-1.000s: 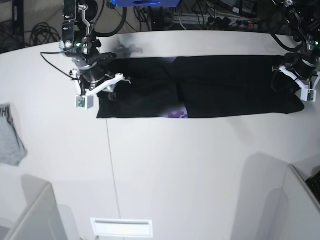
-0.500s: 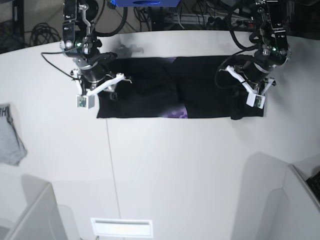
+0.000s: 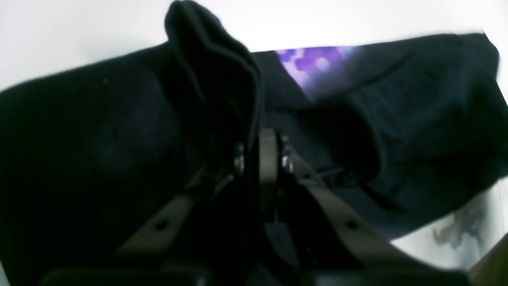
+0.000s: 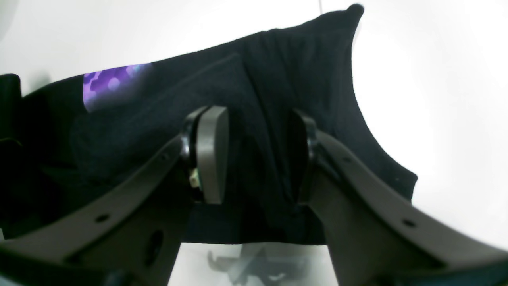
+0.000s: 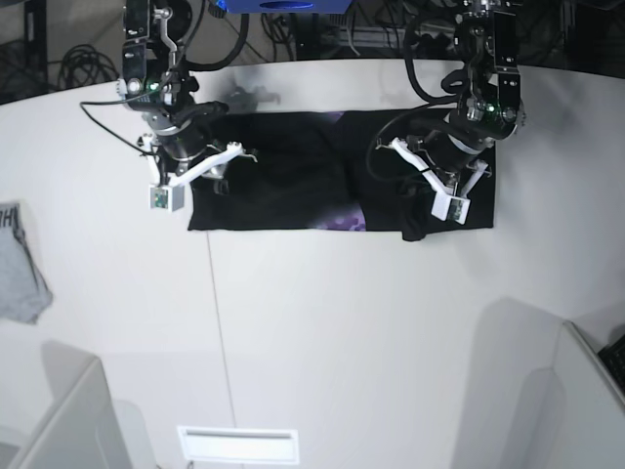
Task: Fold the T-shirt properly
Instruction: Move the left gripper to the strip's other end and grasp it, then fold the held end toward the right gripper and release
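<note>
The black T-shirt (image 5: 293, 171) lies as a long band across the far side of the table, with a bit of purple print (image 5: 347, 221) at its near edge. My left gripper (image 5: 415, 166) is shut on a raised fold of the black cloth (image 3: 222, 79), held over the shirt's right part; the jaws are pressed together in the left wrist view (image 3: 256, 159). My right gripper (image 5: 223, 166) is open, with its fingers (image 4: 210, 159) apart and hovering over the shirt's left end (image 4: 278, 99). Purple print shows in both wrist views (image 3: 309, 63) (image 4: 111, 83).
A small grey garment (image 5: 20, 269) lies at the table's left edge. Grey bins stand at the near left (image 5: 59, 410) and near right (image 5: 547, 391). A white slotted plate (image 5: 237, 445) is at the front. Cables (image 5: 312, 29) lie behind the table.
My left gripper has carried the shirt's right end leftward over the shirt, so the band is shorter. The right arm has not moved.
</note>
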`<state>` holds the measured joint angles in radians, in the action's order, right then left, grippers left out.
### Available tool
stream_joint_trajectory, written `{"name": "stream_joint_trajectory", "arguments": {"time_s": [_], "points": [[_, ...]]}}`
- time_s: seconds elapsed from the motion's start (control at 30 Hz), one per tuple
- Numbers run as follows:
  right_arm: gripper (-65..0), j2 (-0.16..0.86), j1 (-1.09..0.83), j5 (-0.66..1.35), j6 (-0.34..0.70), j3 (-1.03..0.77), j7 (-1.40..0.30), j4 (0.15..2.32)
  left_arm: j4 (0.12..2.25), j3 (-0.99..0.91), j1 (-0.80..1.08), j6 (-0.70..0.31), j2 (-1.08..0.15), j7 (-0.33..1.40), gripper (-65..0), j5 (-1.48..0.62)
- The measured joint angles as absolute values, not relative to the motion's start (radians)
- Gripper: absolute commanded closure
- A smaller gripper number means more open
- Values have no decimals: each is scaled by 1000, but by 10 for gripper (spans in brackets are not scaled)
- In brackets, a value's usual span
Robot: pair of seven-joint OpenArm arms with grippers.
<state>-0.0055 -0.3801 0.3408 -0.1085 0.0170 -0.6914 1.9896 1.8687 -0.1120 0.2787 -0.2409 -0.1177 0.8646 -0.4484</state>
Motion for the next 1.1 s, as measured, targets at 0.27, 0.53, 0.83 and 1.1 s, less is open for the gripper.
{"name": "stream_joint_trajectory", "arguments": {"time_s": [0.27,0.53,0.83,1.1], "points": [[-236,-5,-380,341,-109,17,-691,1990,1868,-30,266,-205,-122,864,0,-453],[-236,-5,-381,341,-109,17,-691,1990,1868,-29,266,-205,-122,864,0,-453],[-236,-6,-381,341,-109,17,-691,1990,1868,-29,266,-205,-122,864,-20,-453],[-236,-6,-395,341,-109,17,-694,1990,1868,-23,266,-200,-122,864,-403,-453]]}}
